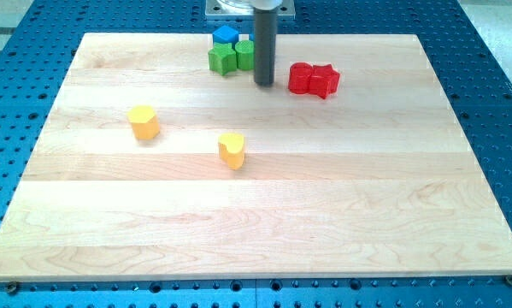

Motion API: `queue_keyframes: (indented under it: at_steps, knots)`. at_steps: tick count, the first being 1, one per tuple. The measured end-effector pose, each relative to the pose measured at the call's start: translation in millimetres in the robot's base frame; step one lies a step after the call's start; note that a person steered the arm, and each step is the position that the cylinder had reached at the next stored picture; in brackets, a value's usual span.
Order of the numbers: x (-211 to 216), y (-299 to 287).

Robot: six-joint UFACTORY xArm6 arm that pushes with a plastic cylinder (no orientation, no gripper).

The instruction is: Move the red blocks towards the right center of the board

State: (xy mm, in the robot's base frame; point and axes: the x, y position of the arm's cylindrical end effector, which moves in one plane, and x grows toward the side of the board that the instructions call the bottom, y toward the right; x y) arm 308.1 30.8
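Sitting well clear at counter [264, 214] left and middle: two yellow blocks [144, 122] [232, 149]. Crowding top centre: green blocks [232, 56], blue block [226, 35]. Resting just right of those, my tip [265, 84], no pincer fitted. Lying touching, just right of tip: two red blocks [313, 79]. Likely needing push rightward and downward; nothing blocking.

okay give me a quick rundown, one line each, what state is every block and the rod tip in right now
Red blocks: two, touching, near the view's top, right of my tip.
Green blocks: two, side by side, left of my tip.
Blue block: behind the green ones.
Yellow blocks: apart, standing alone.
My tip: on the board, between green and red.
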Motion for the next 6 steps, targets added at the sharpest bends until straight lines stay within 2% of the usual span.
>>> queue_keyframes:
  at_steps: [2, 3, 4, 5, 6]
  knots:
    - [-1.5, 112.9]
    - [48.7, 128.5]
    - [49.1, 115.7]
    - [17.2, 118.0]
    - [1.2, 166.1]
